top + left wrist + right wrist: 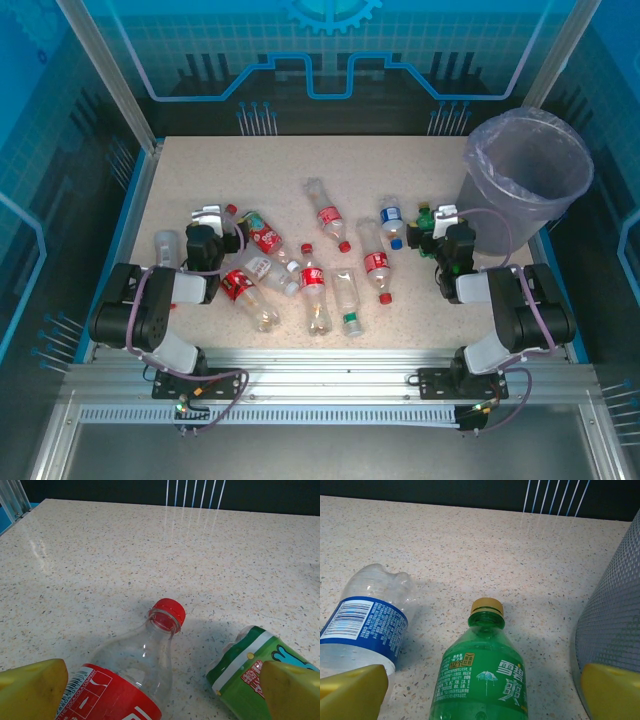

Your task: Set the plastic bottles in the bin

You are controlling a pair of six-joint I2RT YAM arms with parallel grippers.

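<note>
- Yellow pads (pixel 30 687) of the left hand (pixel 160 695) are seen spread wide at the lower corners of the left wrist view. The hand is released, and a red-labelled bottle (pixel 135 665) lies between the pads with its red cap (pixel 167 612) pointed up the frame. Nothing is gripped.
- A clean pick is judged to call for the hand to be lowered squarely over the label, where the body is widest. It should be closed gently, since thin clear plastic is likely to buckle or squirt out.
- A green-and-white-labelled bottle (pixel 250 665) lies just beside it at lower right, near the pad on that side. It could be nudged or caught on closing.
- Across the middle of the top view the other plastic bottles (pixel 315 285) are scattered on the speckled surface (pixel 300 160), several of them touching.
- The right hand (pixel 482 695) is likewise released, its pads set either side of a green bottle (pixel 480 650) with a yellow cap. A blue-labelled bottle (pixel 365 625) lies to the left of it.
- The bin (pixel 527 165) stands at the upper right of the top view, at the far right corner of the surface. Its wall is seen at the right edge of the right wrist view, just beside the pad, so little side room is left there.
- Open room is found along the bare far strip of the surface. A lift clear of the bin's rim is judged necessary before any release.
</note>
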